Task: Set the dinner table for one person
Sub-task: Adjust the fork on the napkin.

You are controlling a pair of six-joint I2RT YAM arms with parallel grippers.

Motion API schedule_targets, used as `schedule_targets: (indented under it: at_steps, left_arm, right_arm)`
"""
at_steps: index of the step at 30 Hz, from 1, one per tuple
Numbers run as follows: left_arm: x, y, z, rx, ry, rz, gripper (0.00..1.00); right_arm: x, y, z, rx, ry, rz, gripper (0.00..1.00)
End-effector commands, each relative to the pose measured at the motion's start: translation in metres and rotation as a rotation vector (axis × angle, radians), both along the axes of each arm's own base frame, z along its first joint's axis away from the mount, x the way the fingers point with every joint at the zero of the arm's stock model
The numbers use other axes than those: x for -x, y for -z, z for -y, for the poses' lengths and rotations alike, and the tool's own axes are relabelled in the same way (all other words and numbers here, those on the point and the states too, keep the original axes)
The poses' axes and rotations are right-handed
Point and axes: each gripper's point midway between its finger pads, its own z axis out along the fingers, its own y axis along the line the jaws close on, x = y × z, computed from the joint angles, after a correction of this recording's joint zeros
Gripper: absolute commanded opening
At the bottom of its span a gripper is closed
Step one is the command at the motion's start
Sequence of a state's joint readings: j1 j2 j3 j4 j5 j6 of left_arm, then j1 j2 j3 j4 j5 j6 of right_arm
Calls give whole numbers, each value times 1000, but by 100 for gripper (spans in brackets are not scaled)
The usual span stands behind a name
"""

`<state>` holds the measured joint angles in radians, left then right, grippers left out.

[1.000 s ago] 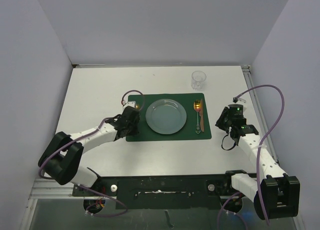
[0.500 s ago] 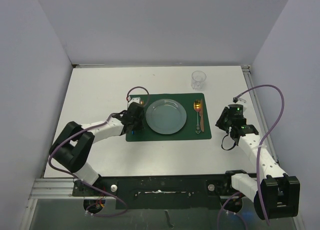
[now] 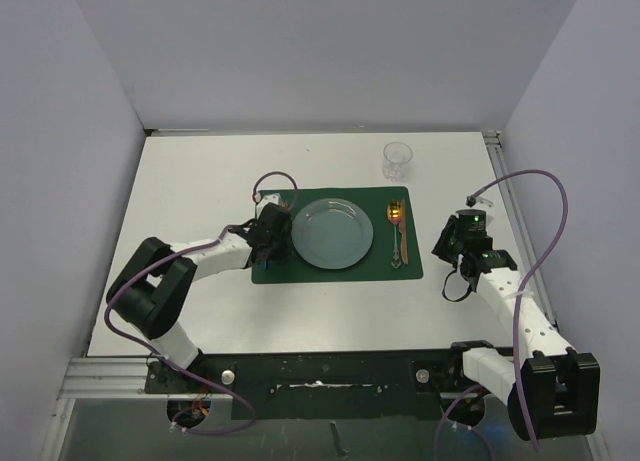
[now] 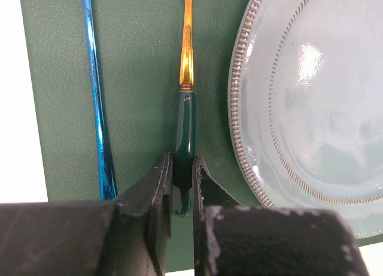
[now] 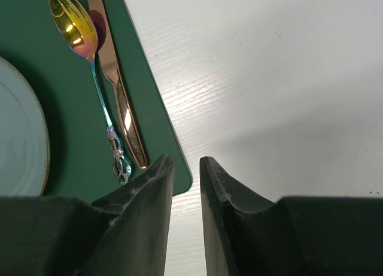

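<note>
Left gripper (image 4: 181, 168): clenched on the dark green handle of a green-handled utensil (image 4: 184, 126). Both fingers (image 4: 157, 189) press the handle's sides near its butt end, with only the handle's width between them. The utensil's golden neck runs away from the wrist camera; its head is out of frame.

The utensil lies flat on the green placemat (image 4: 137, 60), just beside the beaded rim of the pale blue plate (image 4: 311, 96) and not touching it. On the utensil's other side, near the mat's edge, lies a thin blue utensil (image 4: 96, 96).

Right gripper (image 5: 185, 165): jaws a narrow slit apart with nothing between them, hanging over bare tabletop just off the placemat's near right corner.

On the mat to the plate's right: a gold-bowled spoon (image 5: 75, 21) with a rose-gold knife (image 5: 116, 90) beside it.

The dinner table (image 3: 200, 181) lies under everything, the placemat roughly central. A clear glass (image 3: 397, 160) stands on the table beyond the mat's far right corner.
</note>
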<state>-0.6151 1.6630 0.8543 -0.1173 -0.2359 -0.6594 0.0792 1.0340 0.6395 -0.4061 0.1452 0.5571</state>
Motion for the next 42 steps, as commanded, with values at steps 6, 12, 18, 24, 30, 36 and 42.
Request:
schedule_targets:
  at_steps: [6, 12, 18, 24, 30, 36, 42]
  left_arm:
    - [-20, -26, 16, 51, -81, 56, 0]
    - [-19, -24, 22, 45, -59, 46, 0]
    - [-11, -20, 17, 17, -78, 23, 0]
    - [-3, -11, 11, -9, -115, -10, 0]
    - [-2, -5, 10, -27, -117, -27, 0]
    - [-4, -5, 11, -31, -119, -24, 0]
    - [-2, -5, 8, -37, -123, -24, 0]
  right_arm:
    - [-14, -25, 2, 14, 4, 72, 26]
    - [-13, -27, 4, 19, 9, 76, 26]
    - [-13, -25, 4, 18, 9, 72, 26]
    - [-14, -24, 2, 11, 8, 70, 26]
    - [-14, -25, 2, 9, 8, 74, 26]
    - [-13, -25, 3, 12, 10, 74, 26]
    - [-14, -26, 2, 7, 9, 75, 26]
